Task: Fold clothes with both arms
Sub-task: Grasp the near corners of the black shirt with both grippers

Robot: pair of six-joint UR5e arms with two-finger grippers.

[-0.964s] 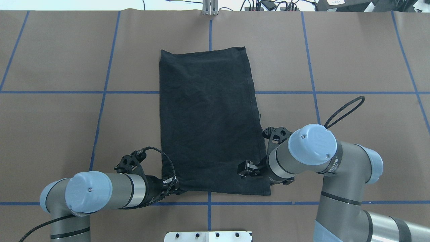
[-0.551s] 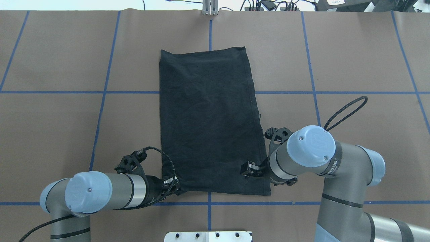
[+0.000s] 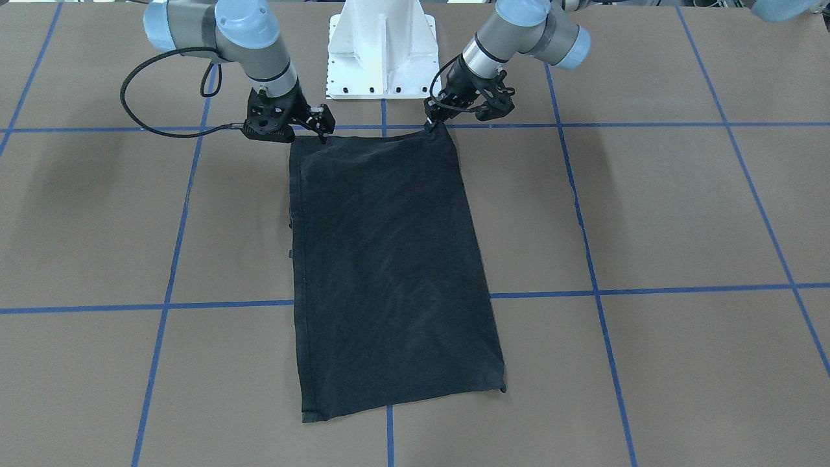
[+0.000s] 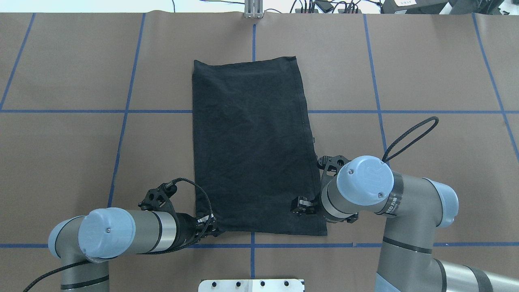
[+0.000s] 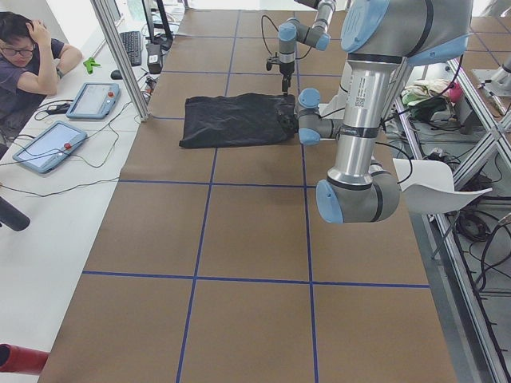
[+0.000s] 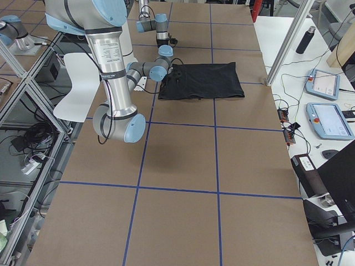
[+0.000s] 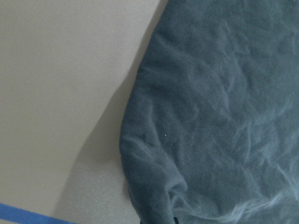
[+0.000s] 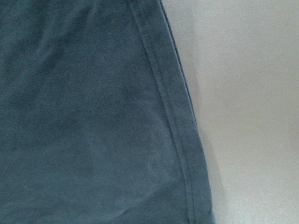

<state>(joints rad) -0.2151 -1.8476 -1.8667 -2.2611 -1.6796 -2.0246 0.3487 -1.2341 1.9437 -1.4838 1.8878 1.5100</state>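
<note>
Where the brown table (image 4: 81, 162) is crossed by blue tape lines (image 4: 125, 109), one black shirt (image 4: 251, 146) lies folded into a long, narrow rectangle with its plain side up. It runs lengthwise away from the robot, and its near short edge sits just short of the tape line in front of the white pedestal (image 4: 251, 284).

There are two arms and two grippers. The left arm (image 4: 121, 231) reaches low across the table to the shirt's near left corner. The left gripper (image 4: 211, 229) is closed on that corner; in the front view the cloth edge rises slightly towards it, and the left wrist view shows fabric puckered together at the bottom of the picture.

The right arm (image 4: 365, 186) bends in from the other side. The right gripper (image 4: 299, 206) hangs over the shirt just inside its near right corner, beside the stitched side hem seen in the right wrist view. Its fingers are wide apart.

One person (image 5: 16, 96) sits at a side desk with two tablets (image 5: 92, 100).
</note>
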